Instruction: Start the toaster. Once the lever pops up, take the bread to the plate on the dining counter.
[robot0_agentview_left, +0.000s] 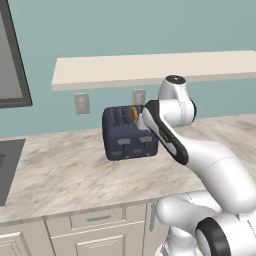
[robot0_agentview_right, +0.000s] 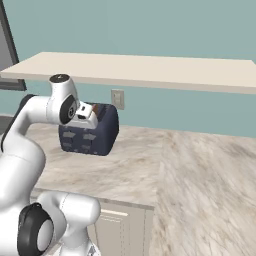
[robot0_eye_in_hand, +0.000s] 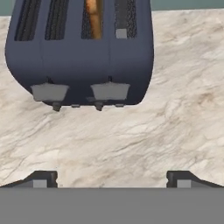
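The dark navy toaster (robot0_agentview_left: 125, 137) (robot0_agentview_right: 97, 134) (robot0_eye_in_hand: 78, 57) stands on the marbled kitchen counter (robot0_agentview_left: 65, 170) near the back wall. Its two grey lever panels (robot0_eye_in_hand: 49, 92) sit on the upper part of the front face. The golden-brown bread (robot0_eye_in_hand: 93, 17) (robot0_agentview_left: 134, 114) stands upright in one of the right-hand slots, its top edge showing. My gripper (robot0_eye_in_hand: 111, 179) hovers above and in front of the toaster, open, with nothing but bare counter between its fingertips. The plate and the dining counter are out of view.
A beige shelf (robot0_agentview_left: 150, 67) (robot0_agentview_right: 140, 67) runs along the wall above the toaster. Wall outlets (robot0_agentview_left: 81, 103) (robot0_agentview_right: 117, 98) are behind it. A dark cooktop (robot0_agentview_left: 7, 165) lies at the counter's left end. The counter turns and widens to the right (robot0_agentview_right: 210, 190).
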